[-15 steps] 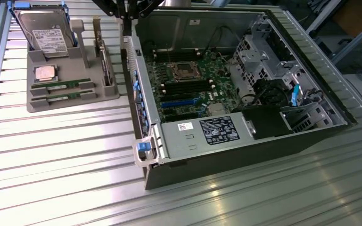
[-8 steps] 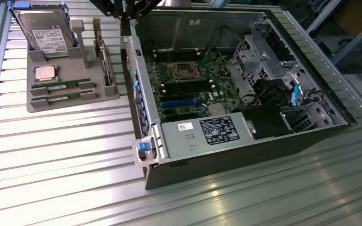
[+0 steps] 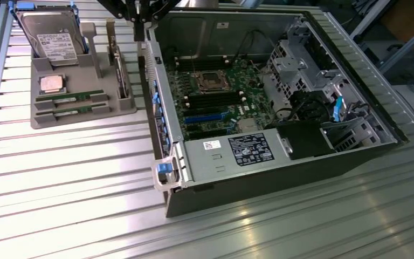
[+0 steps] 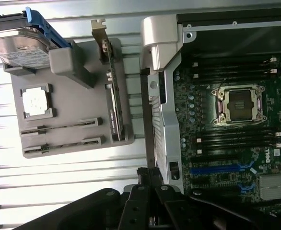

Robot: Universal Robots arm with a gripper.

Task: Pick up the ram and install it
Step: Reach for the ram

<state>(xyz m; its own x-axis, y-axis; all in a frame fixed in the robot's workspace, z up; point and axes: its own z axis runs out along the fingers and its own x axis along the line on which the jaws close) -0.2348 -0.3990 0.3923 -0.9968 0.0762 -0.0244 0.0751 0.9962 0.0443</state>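
Two ram sticks stand on their long edges, one beside the other, in the slots of a grey tray. Both are well apart from the claw, on the exterior view's left of it, and the claw does not touch either of them. The claw is closed, its dark fingers are pressed together and I see nothing held between them. In the exterior view it hangs at the top of the scene, above the wall of the open computer case, on the side of the case that faces the tray.

An expansion card stands upright on the tray, and it is nearer to the claw than the ram sticks are. A hard drive with a white label leans in its holder on the exterior view's left of the claw. A square silver CPU chip sits between this drive and the ram sticks.

On the exterior view's right of the claw, inside the case, is the green motherboard with its CPU socket. Near the socket run long dark memory slots. A grey power supply sits further from the claw than the motherboard. Everything rests on a ribbed metal table.
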